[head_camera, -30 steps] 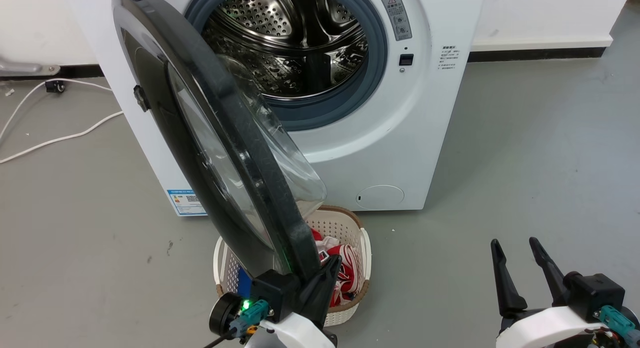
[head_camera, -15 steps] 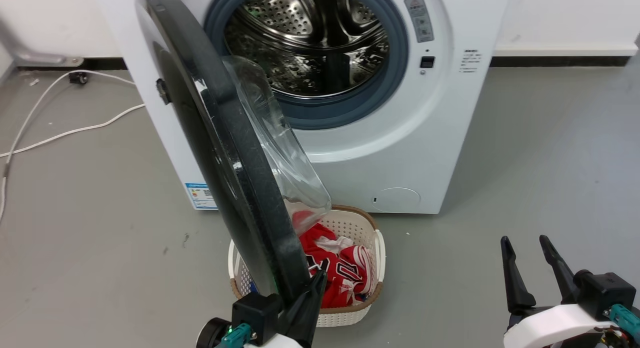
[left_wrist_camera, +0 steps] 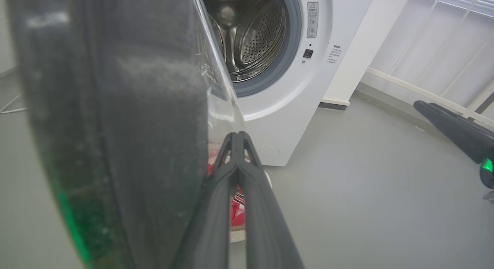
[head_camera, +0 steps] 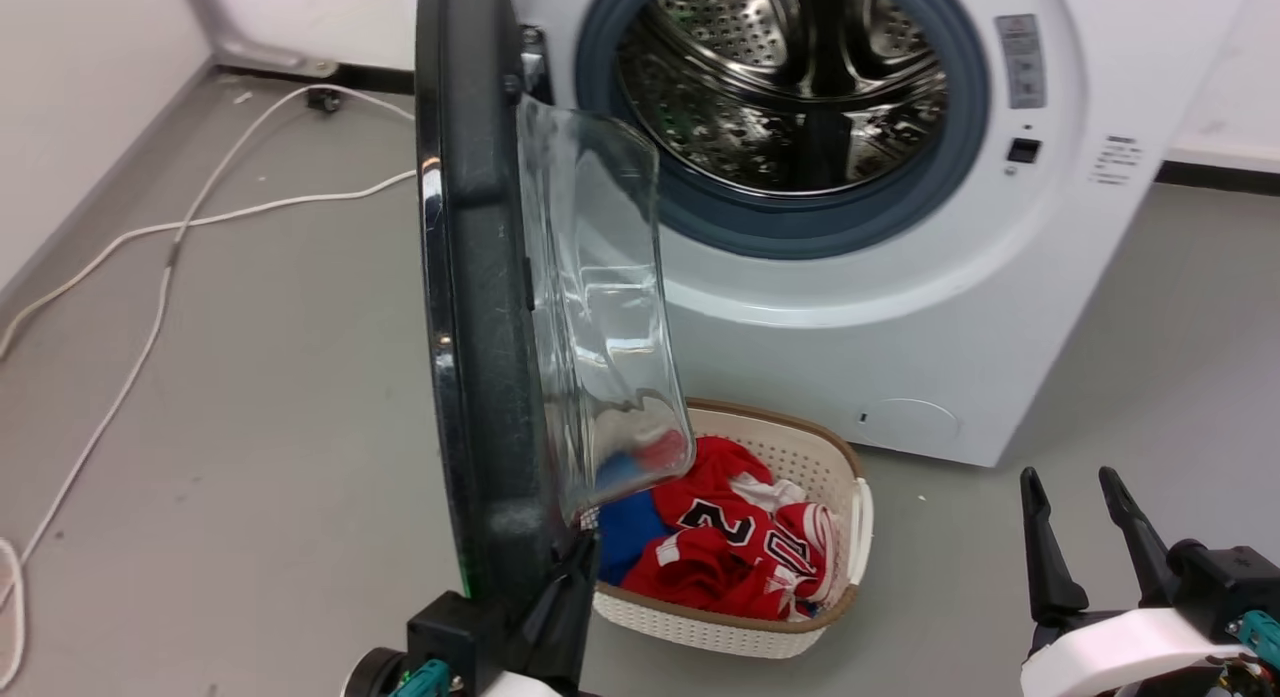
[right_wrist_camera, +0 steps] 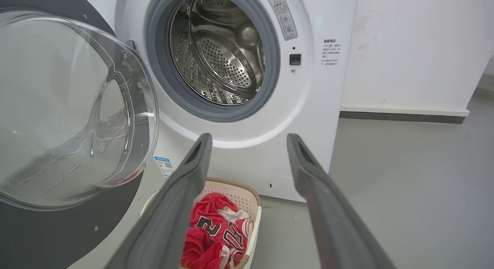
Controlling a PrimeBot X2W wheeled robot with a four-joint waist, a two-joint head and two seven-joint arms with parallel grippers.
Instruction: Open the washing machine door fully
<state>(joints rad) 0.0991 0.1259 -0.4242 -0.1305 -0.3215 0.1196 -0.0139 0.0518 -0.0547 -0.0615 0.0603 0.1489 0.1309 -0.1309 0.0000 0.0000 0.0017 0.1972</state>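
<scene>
The washing machine (head_camera: 900, 307) is white, with its steel drum (head_camera: 790, 77) exposed. The washing machine door (head_camera: 470, 327) stands edge-on in the head view, its black rim upright and its clear glass bowl (head_camera: 600, 317) bulging toward the machine. My left gripper (head_camera: 583, 549) is shut with nothing in it, its fingers pressed together against the inner side of the door's lower rim. In the left wrist view that gripper (left_wrist_camera: 236, 136) lies beside the dark door rim (left_wrist_camera: 115, 126). My right gripper (head_camera: 1085, 497) is open at the lower right, away from the door (right_wrist_camera: 69, 107), with its fingers (right_wrist_camera: 193, 172) spread.
A white laundry basket (head_camera: 855, 522) with red and blue clothes sits on the floor under the door, right in front of the machine. White cable (head_camera: 170, 257) trails over the grey floor on the left, near a wall (head_camera: 80, 97). Open floor lies to the right.
The camera has turned, shifting the whole picture rightward. The door has swung wider, from slanted to edge-on, with my shut left gripper staying at its lower rim. The right gripper holds its pose.
</scene>
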